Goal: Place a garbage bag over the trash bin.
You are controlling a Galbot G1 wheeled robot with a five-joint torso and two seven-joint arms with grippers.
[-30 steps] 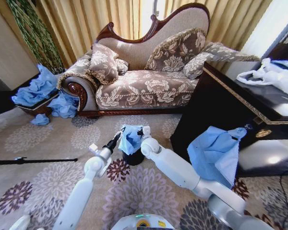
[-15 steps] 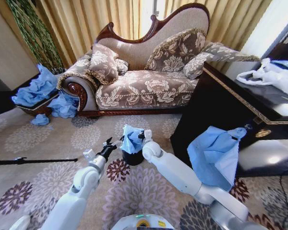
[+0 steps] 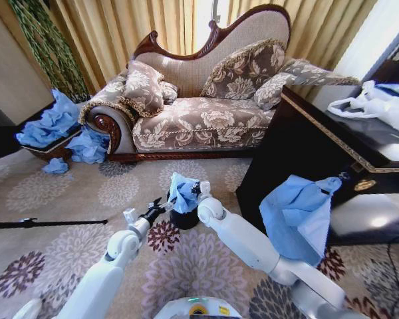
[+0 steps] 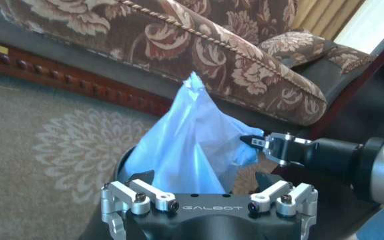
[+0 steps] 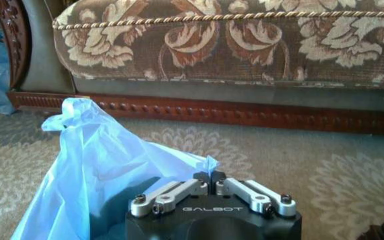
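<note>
The left gripper [image 3: 161, 208], which let go of the bag [image 3: 183, 193] a second ago, hangs wide beside the bin [image 3: 185, 219]. The right gripper [image 3: 196, 189] alone pinches the bag, bunched above the bin, unspread.

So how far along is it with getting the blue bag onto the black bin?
Partly there. The garbage bag already sits in the trash bin, though it stands up in a bunched peak. In hand: the right gripper is shut on its edge, while the left gripper waits open beside the bin. Left to do: spread the mouth over the rim all round.
</note>
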